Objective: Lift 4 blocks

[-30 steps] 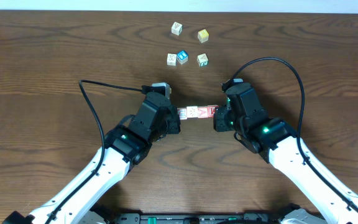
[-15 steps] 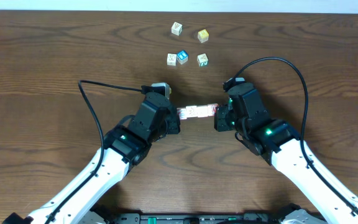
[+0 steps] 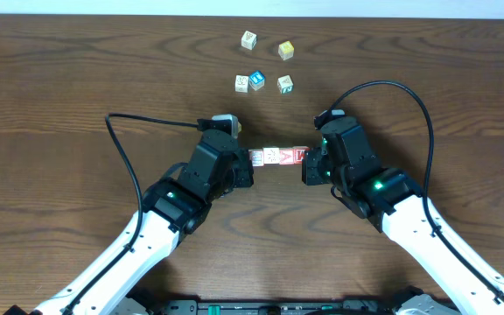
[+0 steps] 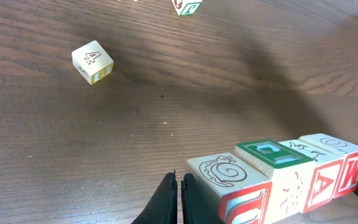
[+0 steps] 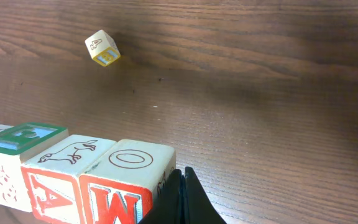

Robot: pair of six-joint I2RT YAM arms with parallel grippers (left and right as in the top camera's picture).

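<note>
Blocks (image 3: 276, 157) form a four-cube row, squeezed end-to-end between the left gripper (image 4: 179, 183) and right gripper (image 5: 181, 177) (both clenched, grasping nothing); press inward equally and raise both ends level, in step.

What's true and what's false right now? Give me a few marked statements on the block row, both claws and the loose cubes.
1. Four blocks form one straight row between the claws. True.
2. The left claw is wide open. False: it and the right claw are both shut, each against one end of the row.
3. Five loose cubes lie beyond the row, apart from it. True.
4. The green-topped block ends the row. False: it has a neighbour on each side.
</note>
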